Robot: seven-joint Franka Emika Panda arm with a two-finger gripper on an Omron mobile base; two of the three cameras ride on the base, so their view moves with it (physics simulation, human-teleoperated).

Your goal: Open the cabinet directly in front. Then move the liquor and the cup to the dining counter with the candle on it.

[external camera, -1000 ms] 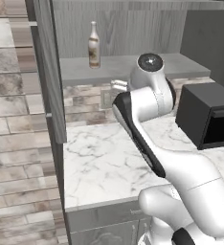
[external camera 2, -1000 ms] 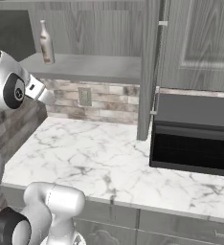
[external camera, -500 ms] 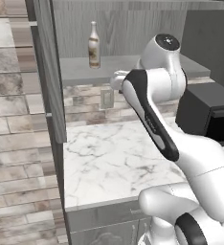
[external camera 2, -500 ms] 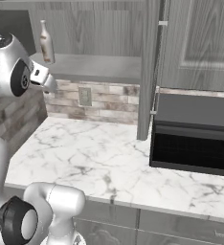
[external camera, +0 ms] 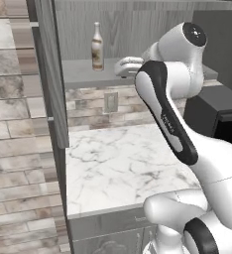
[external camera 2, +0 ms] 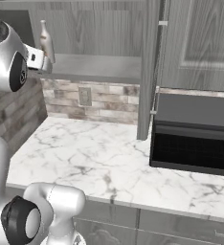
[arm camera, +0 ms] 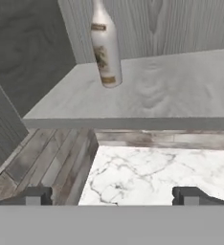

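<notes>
Grey wood-grain wall cabinet (external camera: 53, 74) hangs open; the slim whitish liquor bottle (arm camera: 106, 45) stands upright on its shelf. Wide-spread gripper (arm camera: 112, 196), short of that bottle, could topple it.

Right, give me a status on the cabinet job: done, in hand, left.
Done: the cabinet stands open, its shelf exposed. In hand: the hand is open and empty, lined up short of the shelf edge, facing the liquor, which stands upright on the shelf. Left: grasp the liquor, carry it to the dining counter, then do the same for the cup.
</notes>
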